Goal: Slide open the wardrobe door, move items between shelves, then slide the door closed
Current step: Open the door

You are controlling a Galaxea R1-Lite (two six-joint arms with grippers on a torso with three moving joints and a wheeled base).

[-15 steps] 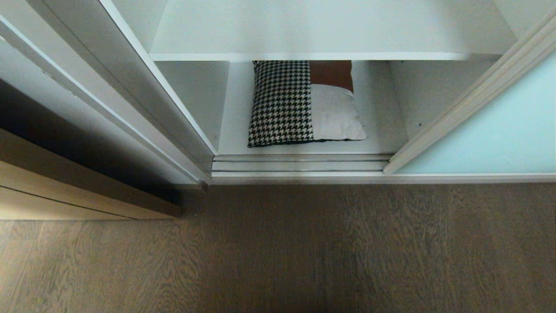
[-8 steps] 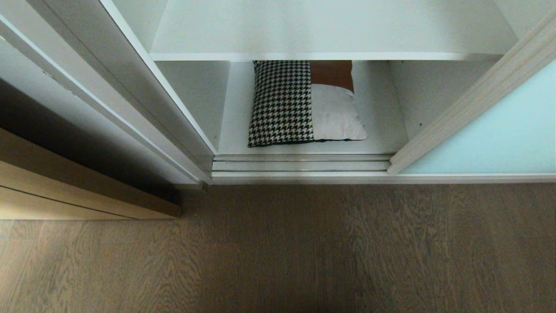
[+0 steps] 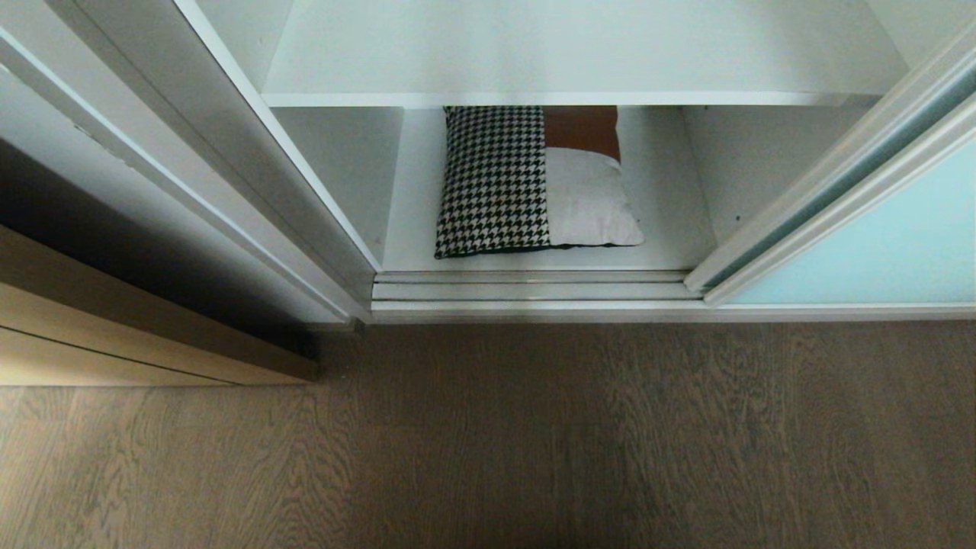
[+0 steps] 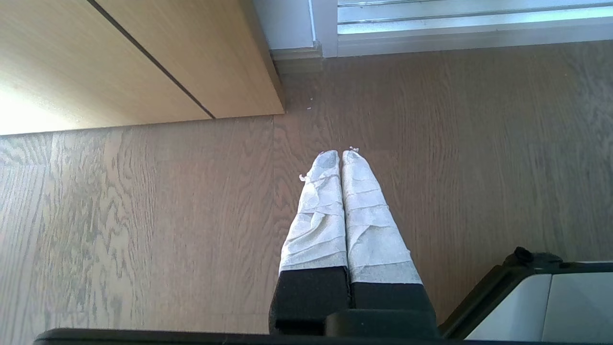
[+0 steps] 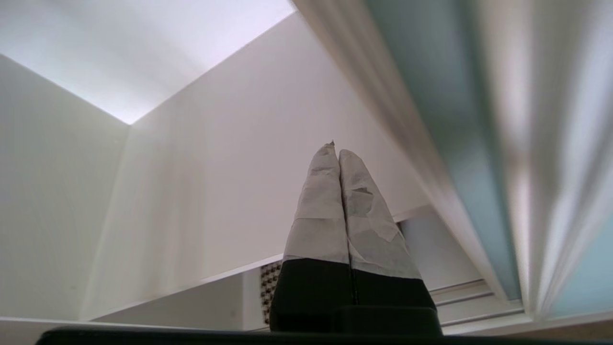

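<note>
1. Sliding wardrobe door point(image 3: 877, 236), pale aqua glass in a silvery frame, stands at the right of the open compartment; leading edge now further right than a second ago, baring a second framed panel edge point(image 3: 823, 175) behind it and more of the bottom track point(image 3: 534, 290).
2. One houndstooth cushion point(image 3: 494, 183) lies flat on the lowest shelf point(image 3: 663, 221), in the same spot as before; black-and-white panel on the left, pale grey panel point(image 3: 591, 202) and brown patch point(image 3: 583, 126) on the right. No other cushion in sight.
3. Two shelves counted: the lowest one under the cushion, and a white board point(image 3: 564, 57) above it that overhangs the cushion's rear part.
4. Right gripper point(image 5: 337, 151) absent from the head view; seen from its own wrist camera inside the compartment near the door's frame, taped fingers point(image 5: 321, 211) pressed together, nothing between them. Whether it touches the door cannot be told.
5. Left gripper point(image 4: 341, 154) hangs over the wooden floor point(image 4: 479, 143), well apart from the wardrobe, white-wrapped fingers point(image 4: 316, 215) closed against each other and empty.
6. One light oak panel point(image 3: 114, 335) sits left of the wardrobe, above the floor; head camera framing unchanged across the frames.
</note>
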